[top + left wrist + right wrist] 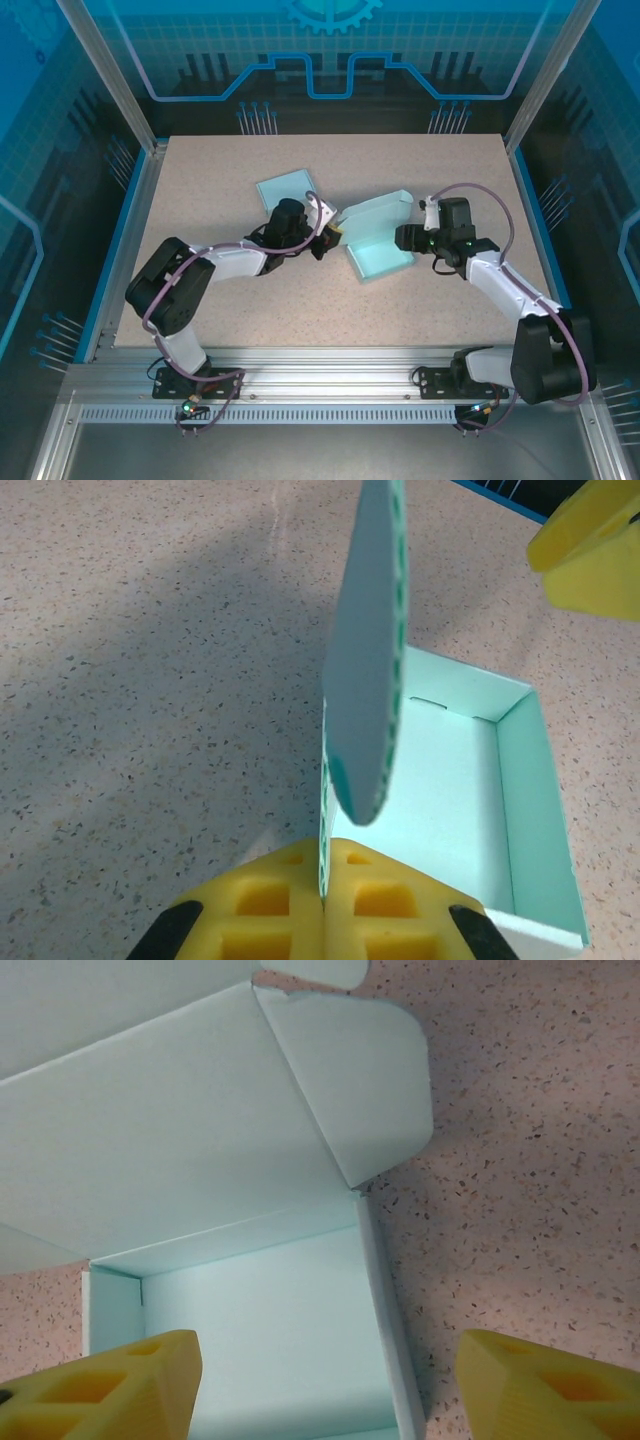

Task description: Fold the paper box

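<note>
A pale teal paper box [380, 258] sits partly folded near the middle of the speckled table [330, 320], its shallow tray open to the top and its lid panel [375, 210] raised along the far side. In the left wrist view a rounded flap [365, 660] stands upright on edge above the tray's near wall, with the tray's floor and low side walls beyond it.

The left gripper [328, 243] is at the box's left end, its yellow foam pads [270, 905] pressed together on the thin paper wall, which runs straight up from the seam between them. The right gripper [405, 238] is at the box's right end with its jaws standing well apart. In the right wrist view its two yellow fingers [110, 1390] flank the tray's right wall and inner floor; whether they touch the paper cannot be told. Above them the lid panel leans back and a second rounded flap [350, 1080] juts out over the bare tabletop.

A second, closed teal box [287, 187] lies on the table just behind the left gripper, apart from the box.
</note>
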Robot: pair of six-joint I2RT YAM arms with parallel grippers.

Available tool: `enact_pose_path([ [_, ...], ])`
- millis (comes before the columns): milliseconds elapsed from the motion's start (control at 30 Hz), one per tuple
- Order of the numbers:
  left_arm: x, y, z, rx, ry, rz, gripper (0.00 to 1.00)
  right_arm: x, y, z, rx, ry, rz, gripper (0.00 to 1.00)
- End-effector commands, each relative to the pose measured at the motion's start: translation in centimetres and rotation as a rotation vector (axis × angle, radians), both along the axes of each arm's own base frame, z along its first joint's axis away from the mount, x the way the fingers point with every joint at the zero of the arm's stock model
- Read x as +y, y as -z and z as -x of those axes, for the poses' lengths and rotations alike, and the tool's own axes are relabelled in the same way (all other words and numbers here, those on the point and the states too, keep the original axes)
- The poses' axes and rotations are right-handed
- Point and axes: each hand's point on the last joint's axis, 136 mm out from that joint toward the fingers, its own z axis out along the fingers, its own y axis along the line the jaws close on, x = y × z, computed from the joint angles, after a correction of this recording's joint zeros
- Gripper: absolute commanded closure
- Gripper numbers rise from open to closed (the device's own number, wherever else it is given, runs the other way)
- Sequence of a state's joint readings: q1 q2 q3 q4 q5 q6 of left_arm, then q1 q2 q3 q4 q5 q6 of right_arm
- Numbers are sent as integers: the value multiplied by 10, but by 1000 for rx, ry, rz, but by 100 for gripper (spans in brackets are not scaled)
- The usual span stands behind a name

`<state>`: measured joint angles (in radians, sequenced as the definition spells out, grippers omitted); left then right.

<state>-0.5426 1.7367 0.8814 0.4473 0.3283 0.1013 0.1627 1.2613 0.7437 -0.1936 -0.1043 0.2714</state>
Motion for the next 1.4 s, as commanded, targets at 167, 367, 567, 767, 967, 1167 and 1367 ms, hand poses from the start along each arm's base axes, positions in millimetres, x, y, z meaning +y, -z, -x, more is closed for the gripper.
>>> enact_pose_path([
  [167, 46, -26, 29, -14, 149, -1, 100, -5, -22, 1, -69, 37, -6, 9],
  [367, 63, -31, 61, 78, 343, -37, 100, 12, -31, -4, -107, -39, -44, 8],
  [567, 72, -20, 59, 98, 373, -77, 100, 39, -32, -21, -173, -172, -51, 12],
  [767, 80, -15, 19, 59, 262, -142, 100, 67, -18, -41, -140, -292, -52, 22],
  [967, 82, -11, 5, 46, 236, -180, 100, 76, -12, -52, -135, -295, -77, 25],
  [1167, 82, -9, 4, 48, 241, -191, 100, 81, 1, -56, -101, -301, -94, 32],
  [1367, 82, -12, 4, 41, 233, -184, 100, 85, 5, -54, -98, -312, -123, 38],
])
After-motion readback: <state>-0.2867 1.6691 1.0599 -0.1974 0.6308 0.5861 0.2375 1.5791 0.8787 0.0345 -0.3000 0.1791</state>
